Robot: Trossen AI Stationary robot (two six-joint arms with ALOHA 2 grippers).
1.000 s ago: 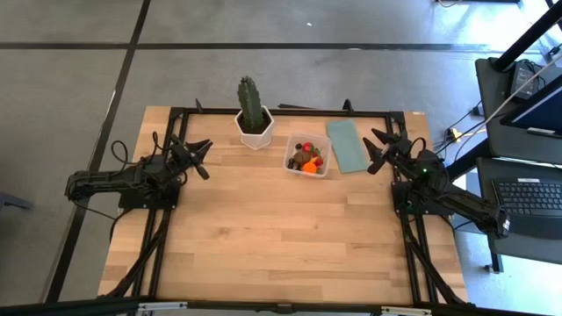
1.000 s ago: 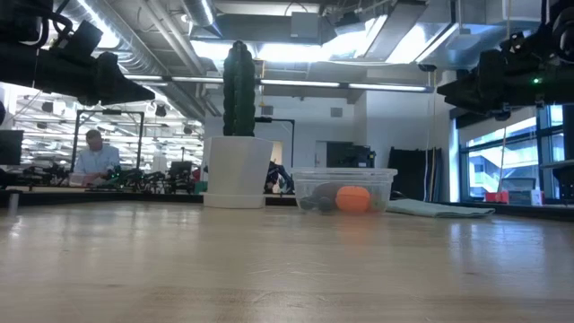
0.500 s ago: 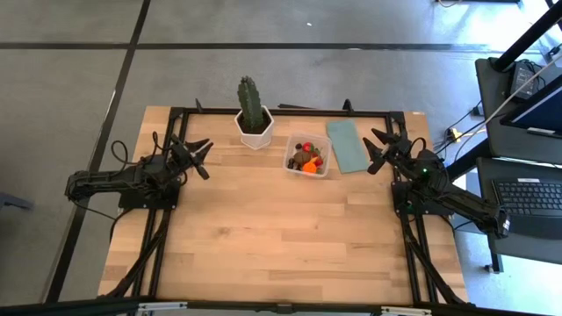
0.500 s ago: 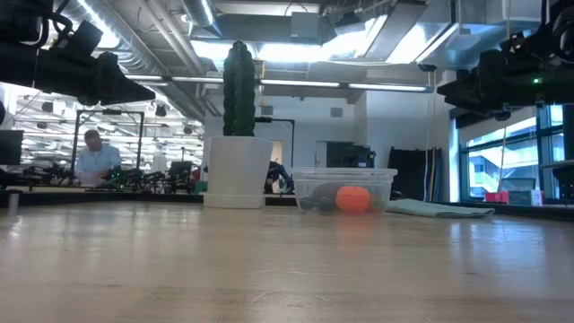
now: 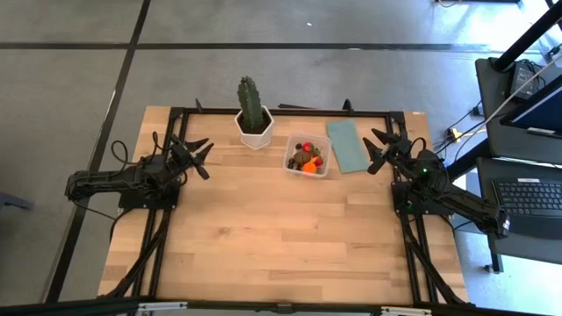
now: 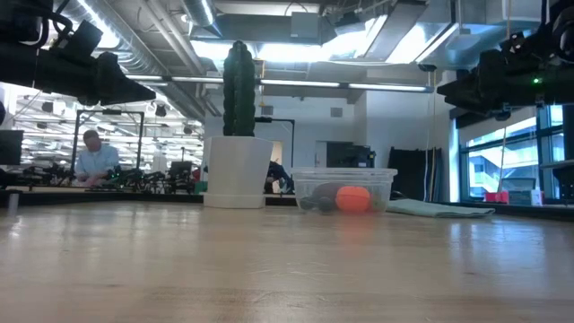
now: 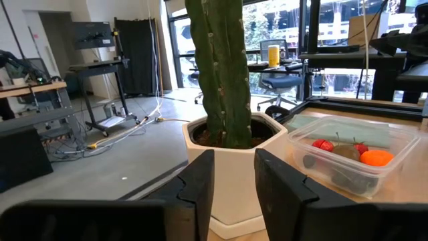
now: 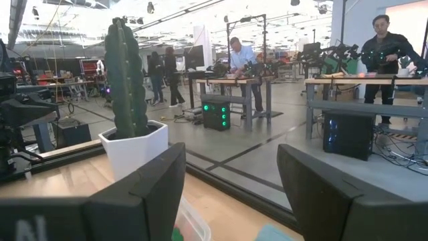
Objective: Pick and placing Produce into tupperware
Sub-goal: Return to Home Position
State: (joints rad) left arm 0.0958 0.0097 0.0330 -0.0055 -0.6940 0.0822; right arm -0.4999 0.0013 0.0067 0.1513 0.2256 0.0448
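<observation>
The clear square tupperware (image 5: 308, 159) stands on the wooden table at the far middle, resting on its base. The produce lies inside it: an orange ball (image 6: 352, 198), red strawberries (image 7: 323, 144) and darker pieces. My left gripper (image 5: 205, 159) hovers above the table's left side, pointing level toward the cactus, and is open with nothing between its fingers (image 7: 200, 181). My right gripper (image 5: 373, 151) hovers at the right side, right of the cloth, partly open and empty (image 8: 231, 167).
A tall green cactus in a white hexagonal pot (image 5: 253, 114) stands left of the tupperware. A flat blue-grey cloth (image 5: 349, 145) lies to its right. The near half of the table (image 5: 281, 237) is bare wood. People work at benches in the room behind (image 6: 92, 157).
</observation>
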